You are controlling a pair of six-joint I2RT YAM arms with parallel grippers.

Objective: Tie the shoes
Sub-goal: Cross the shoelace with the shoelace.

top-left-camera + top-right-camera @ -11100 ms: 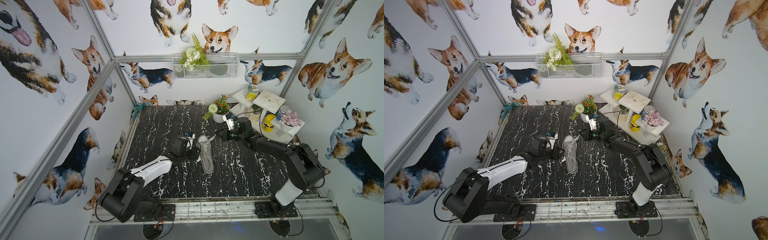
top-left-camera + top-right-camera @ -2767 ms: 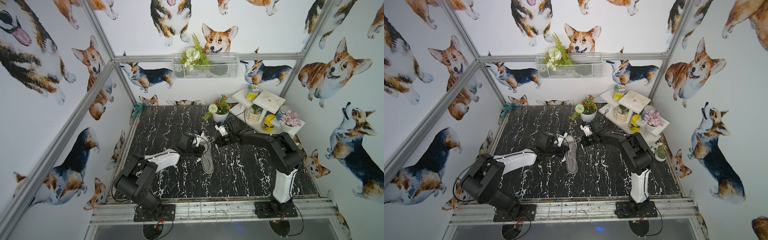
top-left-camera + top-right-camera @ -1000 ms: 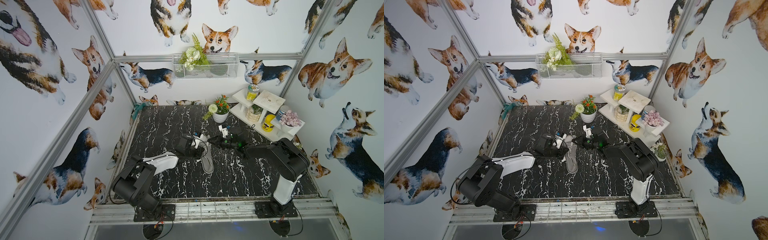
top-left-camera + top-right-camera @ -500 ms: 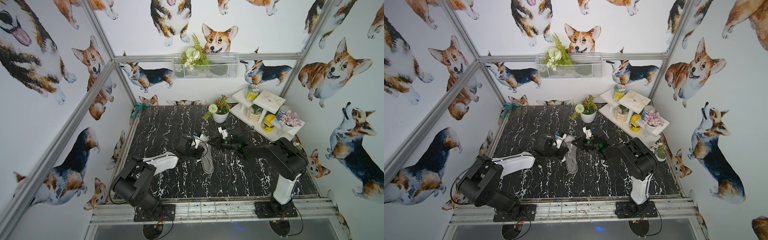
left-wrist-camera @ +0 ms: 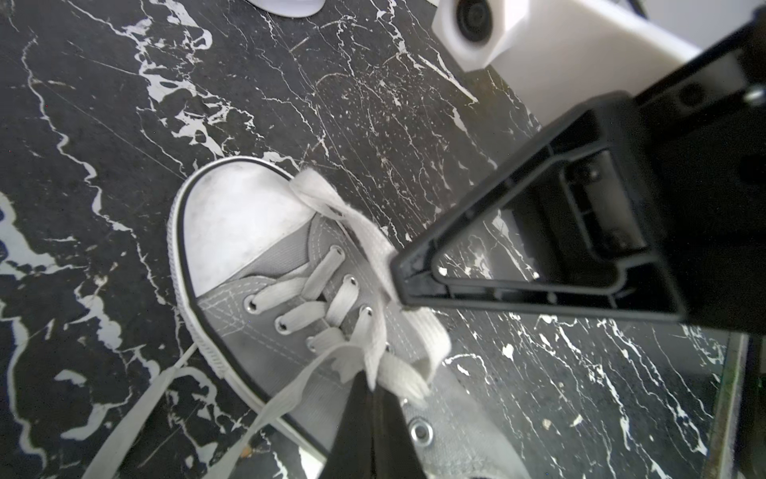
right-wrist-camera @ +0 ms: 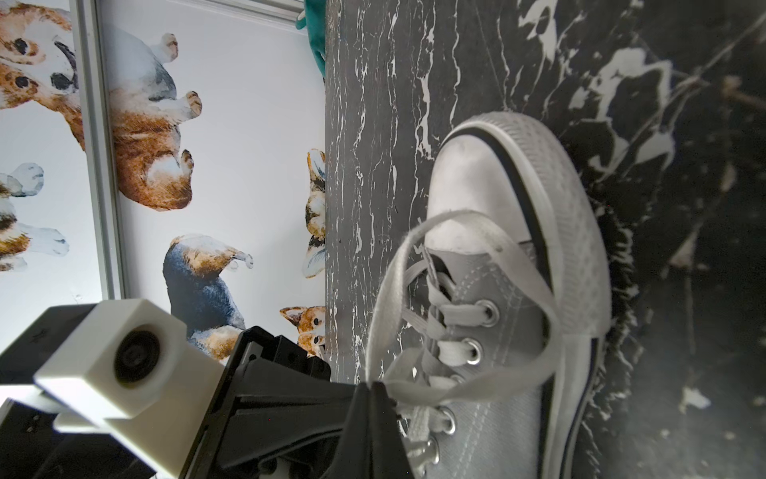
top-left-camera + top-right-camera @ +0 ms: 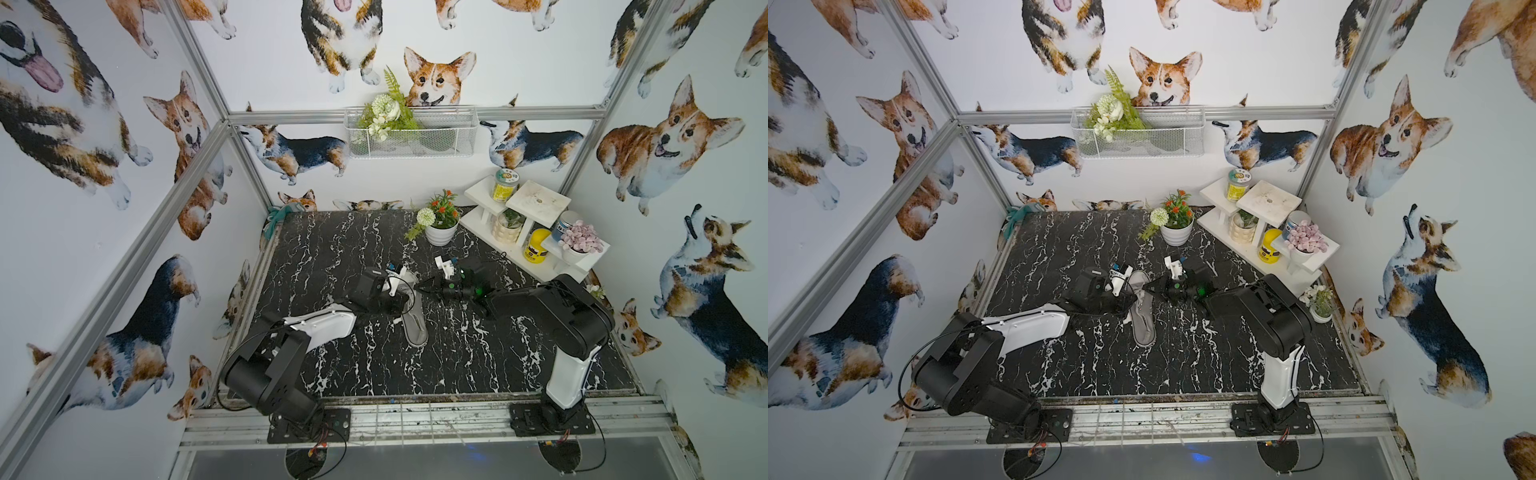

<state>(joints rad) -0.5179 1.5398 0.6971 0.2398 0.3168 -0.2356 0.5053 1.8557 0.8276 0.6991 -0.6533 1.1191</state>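
Where the sneaker point(image 7: 417, 330) lies, both top views: about mid-table on the black marble table point(image 7: 374, 365), sole down, toe toward the back wall, heel toward the arm bases.
Grippers, both top views: left gripper point(image 7: 404, 300) and right gripper point(image 7: 419, 289) reach in low from opposite sides, with their tips almost meeting over the laced forefoot. The jaws are too small to read from up here.
In the top views: a white flower pot point(image 7: 439, 237) and a white shelf point(image 7: 538, 199) stand in the far right corner, well apart from the sneaker.
Left wrist view, left gripper point(image 5: 369, 390): jaws pressed together, pinching the white laces point(image 5: 375, 344) just above the eyelets. A loose strand trails onto the table.
Left wrist view, right gripper point(image 5: 400, 278): one black fingertip sits on a lace strand running back from the toe cap point(image 5: 236, 220); its other finger is hidden.
Right wrist view, right gripper point(image 6: 373, 400): jaws closed on the laces point(image 6: 383, 307), which form a loop arcing over the toe cap and back to the pinch.
Right wrist view, left gripper point(image 6: 344, 398): its tip meets the right one at that pinch, a contact the top views leave unclear.
Both wrist views: the ribbed white sole edge point(image 6: 580, 265).
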